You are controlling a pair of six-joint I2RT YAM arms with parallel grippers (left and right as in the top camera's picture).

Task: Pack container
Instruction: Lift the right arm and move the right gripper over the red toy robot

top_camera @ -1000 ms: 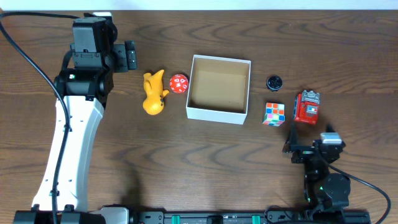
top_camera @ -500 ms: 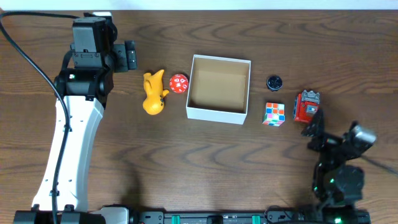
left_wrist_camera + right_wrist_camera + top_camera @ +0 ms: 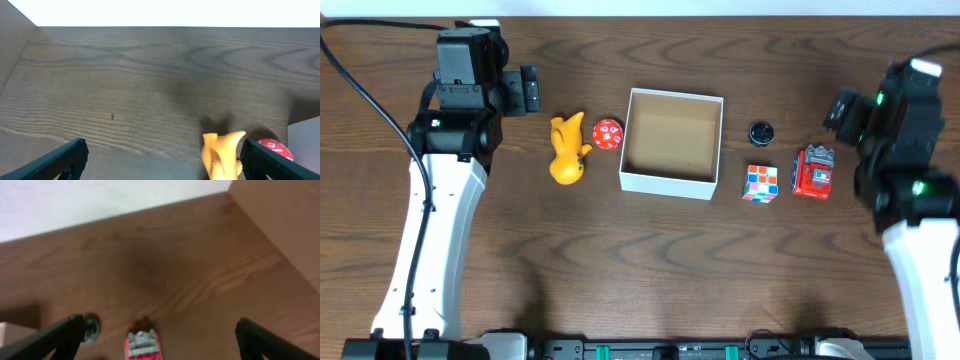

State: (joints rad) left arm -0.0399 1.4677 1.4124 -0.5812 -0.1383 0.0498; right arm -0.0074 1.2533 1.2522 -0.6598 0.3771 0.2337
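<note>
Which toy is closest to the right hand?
The red toy with the grey top, the rightmost one. It shows between the open fingers of the right hand; the colour cube and black disc lie further left.

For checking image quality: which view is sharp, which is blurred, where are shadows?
Overhead: sharp, evenly lit, walls of the container crisp. Left wrist: fairly sharp, dark shadow on wood above yellow toy. Right wrist: soft, blurred; red toy lacks detail.
</note>
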